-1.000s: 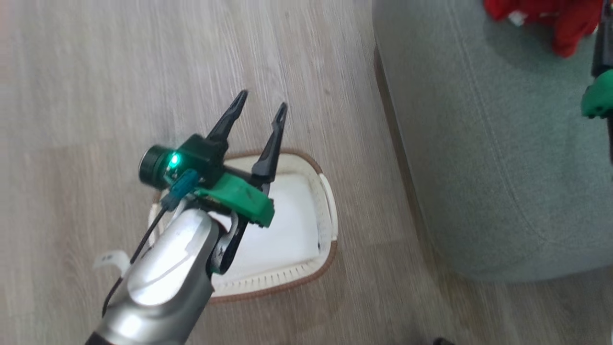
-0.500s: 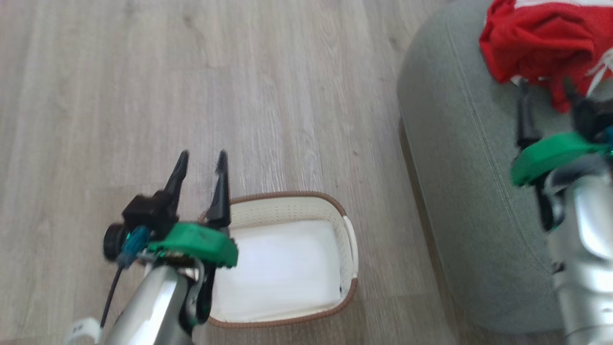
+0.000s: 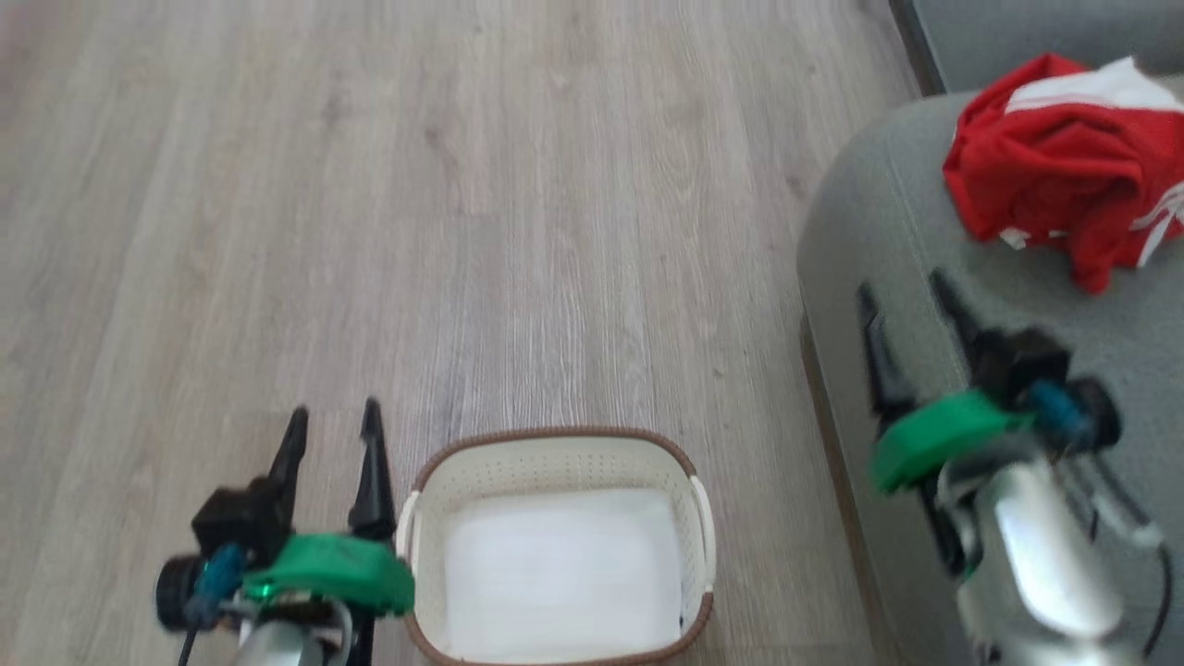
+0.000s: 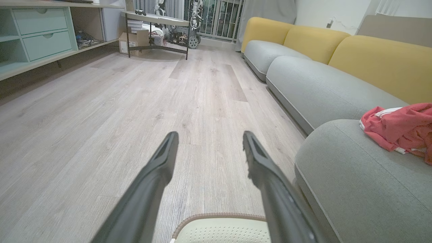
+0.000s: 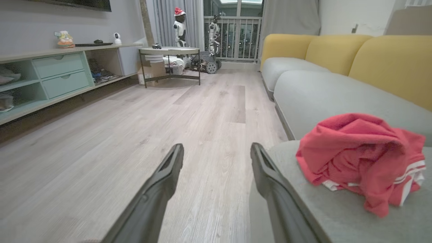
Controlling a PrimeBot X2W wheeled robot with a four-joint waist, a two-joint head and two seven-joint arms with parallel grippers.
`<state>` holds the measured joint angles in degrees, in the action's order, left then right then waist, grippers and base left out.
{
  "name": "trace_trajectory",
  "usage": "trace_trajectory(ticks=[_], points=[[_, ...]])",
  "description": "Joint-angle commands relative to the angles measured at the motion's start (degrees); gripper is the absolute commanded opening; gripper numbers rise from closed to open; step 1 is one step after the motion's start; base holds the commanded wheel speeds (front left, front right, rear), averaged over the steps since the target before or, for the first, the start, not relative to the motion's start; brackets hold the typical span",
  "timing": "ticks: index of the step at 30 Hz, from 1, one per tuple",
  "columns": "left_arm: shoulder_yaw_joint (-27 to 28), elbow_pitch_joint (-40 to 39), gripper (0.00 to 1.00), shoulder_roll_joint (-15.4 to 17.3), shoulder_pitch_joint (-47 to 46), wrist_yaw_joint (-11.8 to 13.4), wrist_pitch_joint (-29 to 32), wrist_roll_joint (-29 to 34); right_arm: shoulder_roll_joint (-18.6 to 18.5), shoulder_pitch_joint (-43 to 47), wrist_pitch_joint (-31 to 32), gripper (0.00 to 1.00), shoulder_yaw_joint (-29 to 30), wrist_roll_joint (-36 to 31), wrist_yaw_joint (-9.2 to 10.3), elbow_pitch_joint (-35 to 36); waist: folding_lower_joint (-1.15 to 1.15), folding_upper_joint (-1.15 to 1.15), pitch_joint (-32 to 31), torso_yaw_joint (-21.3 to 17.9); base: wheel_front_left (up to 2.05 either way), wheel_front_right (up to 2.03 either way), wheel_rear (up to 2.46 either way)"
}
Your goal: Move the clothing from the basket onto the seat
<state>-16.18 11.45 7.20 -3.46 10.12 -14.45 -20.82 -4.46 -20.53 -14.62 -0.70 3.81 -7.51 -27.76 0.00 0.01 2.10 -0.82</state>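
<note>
The red clothing (image 3: 1054, 185) lies crumpled on the grey-green seat (image 3: 888, 222) at the right, white stripe trim showing; it also shows as the clothing (image 5: 361, 158) and the clothing (image 4: 398, 126). The cream basket (image 3: 555, 453) with its brown rim stands on the floor at the bottom middle, holding a white liner sheet (image 3: 564, 573). My left gripper (image 3: 333, 421) hangs open and empty just left of the basket. My right gripper (image 3: 906, 287) is open and empty over the seat's front part, short of the clothing. The seat (image 5: 337, 209) and the basket rim (image 4: 219, 217) show in the wrist views.
Pale wood floor (image 3: 370, 185) stretches ahead and left. A long sofa with yellow backs (image 5: 337, 47) runs along the right. A mint-green low cabinet (image 5: 50, 74) lines the left wall, and a small round table (image 5: 168, 54) with boxes stands far ahead.
The head camera has swung, so the whole picture shifted. My left gripper has drawn back from over the basket to its left side. My right gripper has moved further into view over the seat.
</note>
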Motion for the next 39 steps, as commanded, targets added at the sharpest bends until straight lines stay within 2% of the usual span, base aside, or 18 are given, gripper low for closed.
trace_trajectory(ticks=[1,5,9,16,39], points=[[2.9,-2.3,1.00,0.2,0.2,0.3,-0.5,0.5,1.0,1.1,-0.4,1.00,-2.0,0.6,0.02,2.9,0.00,-0.01,-1.8,0.8,0.00,0.00,0.00],[4.3,-3.1,1.00,-0.4,3.3,-0.1,-0.5,0.1,1.5,5.2,-0.4,1.00,-2.0,0.5,0.02,5.0,0.00,-0.01,-2.9,1.1,0.00,0.00,0.00],[5.7,-3.9,1.00,-0.8,6.1,-0.5,-0.5,0.5,1.6,10.0,-0.4,1.00,-3.6,4.4,0.02,8.0,0.00,-0.01,-3.8,1.5,0.00,0.00,0.00],[6.6,-3.8,1.00,-1.1,7.3,-0.8,-0.5,1.1,1.6,13.2,-0.4,1.00,-3.7,6.8,0.02,9.9,0.00,-0.01,-4.5,1.7,0.00,0.00,0.00],[7.7,-1.6,1.00,-1.9,8.0,-1.3,-0.5,2.2,1.6,15.2,-0.4,1.00,-4.4,7.7,0.02,10.3,0.00,-0.01,-4.5,1.0,0.00,0.00,0.00]])
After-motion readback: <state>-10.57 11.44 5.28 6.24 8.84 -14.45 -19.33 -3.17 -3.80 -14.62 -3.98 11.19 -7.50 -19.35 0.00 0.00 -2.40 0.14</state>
